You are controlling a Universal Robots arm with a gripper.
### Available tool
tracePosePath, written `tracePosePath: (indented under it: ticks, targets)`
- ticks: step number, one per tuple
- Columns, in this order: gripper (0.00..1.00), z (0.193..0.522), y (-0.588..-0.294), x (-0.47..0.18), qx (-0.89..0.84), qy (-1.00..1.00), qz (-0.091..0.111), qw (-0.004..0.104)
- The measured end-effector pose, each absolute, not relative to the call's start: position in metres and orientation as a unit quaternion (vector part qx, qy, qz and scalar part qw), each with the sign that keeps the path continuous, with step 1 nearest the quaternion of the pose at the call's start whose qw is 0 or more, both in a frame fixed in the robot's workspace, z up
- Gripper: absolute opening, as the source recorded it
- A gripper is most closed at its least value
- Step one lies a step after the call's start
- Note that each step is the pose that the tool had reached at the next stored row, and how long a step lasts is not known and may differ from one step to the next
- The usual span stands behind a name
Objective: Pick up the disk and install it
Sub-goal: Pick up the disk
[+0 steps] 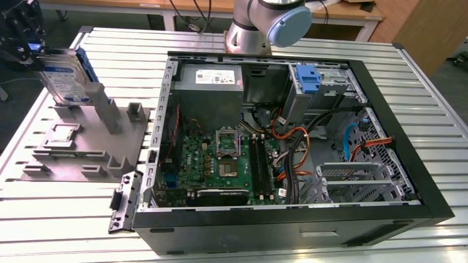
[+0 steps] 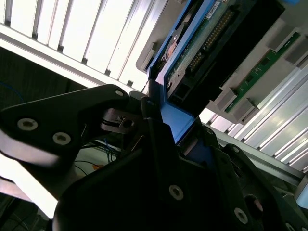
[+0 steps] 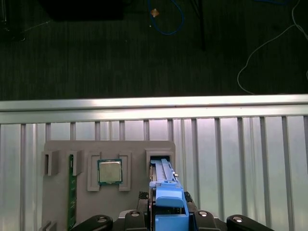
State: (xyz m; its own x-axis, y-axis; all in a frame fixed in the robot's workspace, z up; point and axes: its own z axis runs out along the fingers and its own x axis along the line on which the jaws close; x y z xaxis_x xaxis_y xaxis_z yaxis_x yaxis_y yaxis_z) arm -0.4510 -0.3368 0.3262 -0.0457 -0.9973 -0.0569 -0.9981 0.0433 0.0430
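The disk (image 1: 67,76), silver-grey with a white-and-blue label and blue rails, stands tilted at the exterior view's far left, over the grey fixture plate (image 1: 80,148). My gripper (image 1: 33,52) is shut on its upper end. The disk's lower end sits at the fixture's upright holder (image 1: 106,112); I cannot tell whether it is free of it. In the first wrist view the disk's blue rail (image 3: 167,199) runs from my gripper (image 3: 168,219) toward the holder's slot (image 3: 159,161). In the second wrist view the fingers (image 2: 144,130) clamp the blue rail (image 2: 175,115) below the disk's green circuit board (image 2: 207,43).
An open computer case (image 1: 409,164) lies on the slatted metal table, with its motherboard (image 1: 219,159), a blue latch (image 1: 310,82) at the far bay and a metal drive cage (image 1: 358,178). A square grey chip (image 3: 109,171) and a green memory stick (image 3: 72,192) rest in the fixture.
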Motion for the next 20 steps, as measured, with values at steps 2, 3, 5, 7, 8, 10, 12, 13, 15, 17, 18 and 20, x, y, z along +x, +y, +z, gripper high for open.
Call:
tracePosePath:
  ticks: [2, 3, 5, 7, 8, 10, 12, 13, 15, 17, 18, 20]
  targets:
    - [0.37, 0.3266, -0.3368, -0.451, -0.691, 0.722, 0.035, 0.006]
    - [0.37, 0.3268, -0.3368, -0.451, -0.691, 0.722, 0.035, 0.006]
    - [0.37, 0.3282, -0.3368, -0.4511, -0.691, 0.722, 0.035, 0.006]
    - [0.37, 0.3283, -0.3368, -0.451, -0.691, 0.722, 0.035, 0.006]
    - [0.37, 0.3284, -0.3368, -0.4511, -0.691, 0.722, 0.035, 0.006]
    - [0.37, 0.3297, -0.3368, -0.451, -0.691, 0.722, 0.035, 0.006]
    - [0.37, 0.3308, -0.3368, -0.451, -0.691, 0.722, 0.035, 0.006]
    - [0.37, 0.3309, -0.3368, -0.451, -0.691, 0.722, 0.035, 0.006]
    - [0.37, 0.3314, -0.3369, -0.451, -0.691, 0.722, 0.035, 0.005]
    - [0.37, 0.3319, -0.3368, -0.451, -0.691, 0.722, 0.035, 0.005]
    - [0.37, 0.332, -0.3368, -0.451, -0.691, 0.722, 0.035, 0.005]
    - [0.37, 0.3322, -0.3368, -0.451, -0.691, 0.722, 0.035, 0.005]
